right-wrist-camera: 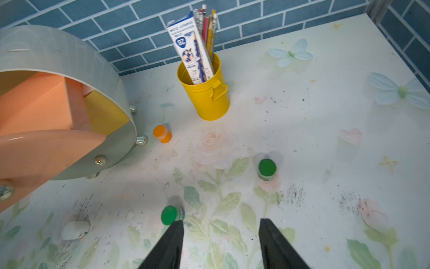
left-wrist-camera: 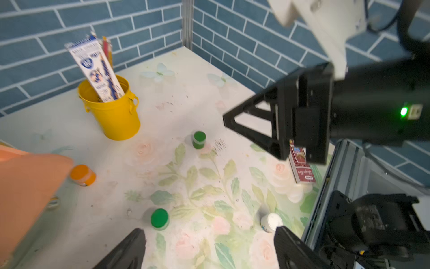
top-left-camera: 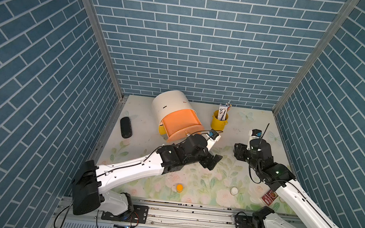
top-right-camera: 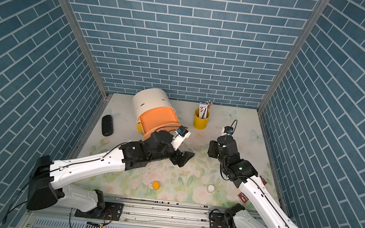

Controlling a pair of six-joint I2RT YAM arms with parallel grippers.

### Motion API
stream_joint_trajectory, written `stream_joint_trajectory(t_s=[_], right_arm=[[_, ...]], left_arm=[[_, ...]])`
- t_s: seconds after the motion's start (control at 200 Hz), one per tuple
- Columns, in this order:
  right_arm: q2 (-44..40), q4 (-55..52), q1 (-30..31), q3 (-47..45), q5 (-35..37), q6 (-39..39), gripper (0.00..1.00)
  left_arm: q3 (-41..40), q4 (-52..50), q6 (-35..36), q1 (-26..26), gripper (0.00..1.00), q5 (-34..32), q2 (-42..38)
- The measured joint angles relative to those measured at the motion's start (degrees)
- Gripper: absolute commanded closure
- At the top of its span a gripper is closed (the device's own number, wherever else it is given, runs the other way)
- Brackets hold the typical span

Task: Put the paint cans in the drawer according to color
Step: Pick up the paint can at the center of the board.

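— Right wrist view. Shows the right gripper [right-wrist-camera: 222, 244] parted, gripping nothing, with a green-lidded can [right-wrist-camera: 171, 215] just beside one finger.
— Same for the left gripper [left-wrist-camera: 209, 251]: spread wide, empty. Elsewhere an orange-lidded can [top-left-camera: 179, 187] and a white-lidded can [top-left-camera: 234, 190], well apart on the table [top-left-camera: 141, 142]; none seen inside the drawer [top-left-camera: 168, 105], peach front pulled out.
— Probably light, rigid, smooth; easily tipped or rolled.
— Best pinched across the pale body, under the lid, squarely from above.

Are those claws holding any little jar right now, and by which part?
Nothing is held. The left gripper and right gripper are both open and empty; a green-lidded jar sits just outside the right one.
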Motion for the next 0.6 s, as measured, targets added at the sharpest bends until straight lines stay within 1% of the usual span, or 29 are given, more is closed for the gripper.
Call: stream_joint_trajectory(t_s=[0.22,0.365,0.45,0.6], right_arm=[[-3.4,-1.0,-8.9,-3.6,-2.3,0.1,0.44],[-5.4,-0.8,-12.7,-5.5,-3.5,0.4,0.44],[-6.8,-0.2,-14.6,-6.8,-4.0,0.6,0.44],[-7.1,0.7,-17.4,-7.8,-5.5,0.6,0.44]], left_arm=[[-0.5,5.2,0.3,-7.6,0.13,-1.0,9.8],[-0.1,7.9,1.1,-10.9,0.14,-0.8,15.7],[1.0,9.0,1.8,-12.7,0.16,-0.4,19.5],[2.5,11.5,3.0,-14.6,0.17,0.2,24.3]])
